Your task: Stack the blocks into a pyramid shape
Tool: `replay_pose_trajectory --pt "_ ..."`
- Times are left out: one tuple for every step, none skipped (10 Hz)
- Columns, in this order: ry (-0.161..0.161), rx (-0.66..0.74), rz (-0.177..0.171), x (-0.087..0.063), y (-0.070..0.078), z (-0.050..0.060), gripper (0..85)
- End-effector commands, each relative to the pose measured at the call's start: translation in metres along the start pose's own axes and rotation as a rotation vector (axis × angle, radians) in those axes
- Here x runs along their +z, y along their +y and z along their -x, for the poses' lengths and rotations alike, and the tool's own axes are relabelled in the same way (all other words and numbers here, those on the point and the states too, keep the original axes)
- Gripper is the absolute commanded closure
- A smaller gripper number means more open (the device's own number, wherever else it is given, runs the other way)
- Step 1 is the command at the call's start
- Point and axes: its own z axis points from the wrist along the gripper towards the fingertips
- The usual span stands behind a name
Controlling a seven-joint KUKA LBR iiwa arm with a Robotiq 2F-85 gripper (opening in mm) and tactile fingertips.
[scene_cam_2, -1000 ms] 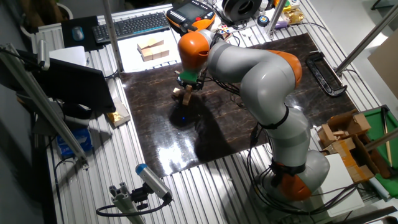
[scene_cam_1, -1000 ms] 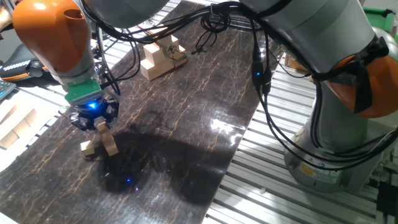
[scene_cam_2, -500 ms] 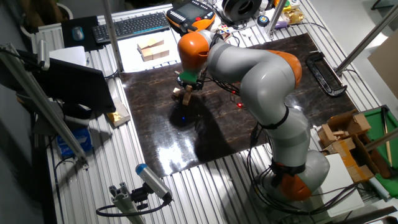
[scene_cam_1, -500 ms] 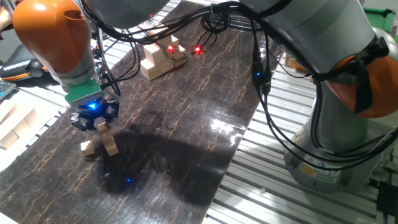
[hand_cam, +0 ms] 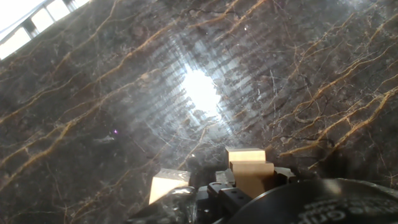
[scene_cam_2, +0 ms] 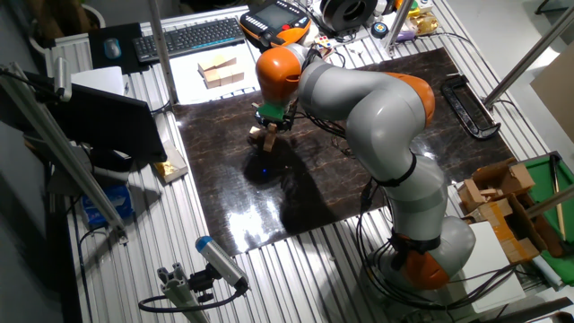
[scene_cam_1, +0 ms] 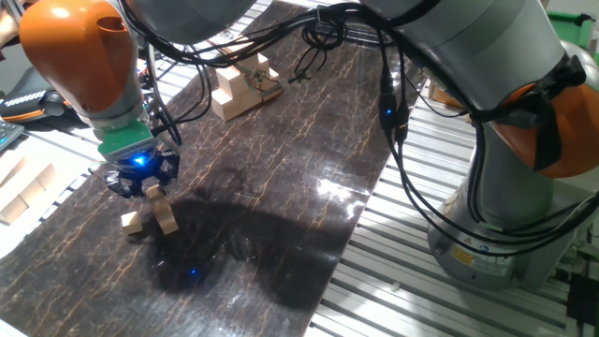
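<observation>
Dark marbled mat (scene_cam_1: pixel 281 159) under my gripper (scene_cam_1: pixel 157 208), jaws clamped on one block (scene_cam_1: pixel 165 216) beside another (scene_cam_1: pixel 133 223); next I must carry it to the started stack (scene_cam_1: pixel 241 84), I judge.

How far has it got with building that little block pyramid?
Partly there. A cluster of blocks sits at the far end of the mat, some already stacked. The gripper seems to hold one block low over the mat, with another block loose beside it. Both are yet to join the stack.
</observation>
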Motion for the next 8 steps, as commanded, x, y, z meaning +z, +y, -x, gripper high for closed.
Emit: replay_pose_trajectory --pt "-0.001 0.002 0.002 -0.0001 0.0001 -0.0001 84.3" --pt "-0.001 0.002 0.002 0.0 0.0002 -0.0004 84.3" --pt "-0.001 0.002 0.002 0.0001 0.0002 -0.0005 84.3" --pt "-0.004 0.002 0.0 0.0004 0.0003 -0.0008 84.3" --pt "-0.004 0.002 0.0 0.0005 0.0002 -0.001 84.3" --pt "-0.006 0.002 0.0 0.0007 0.0 -0.0012 84.3" --pt "-0.006 0.002 0.0 0.0011 -0.0002 -0.0013 84.3" --pt "-0.008 0.0 -0.001 0.0013 -0.0003 -0.0015 84.3"
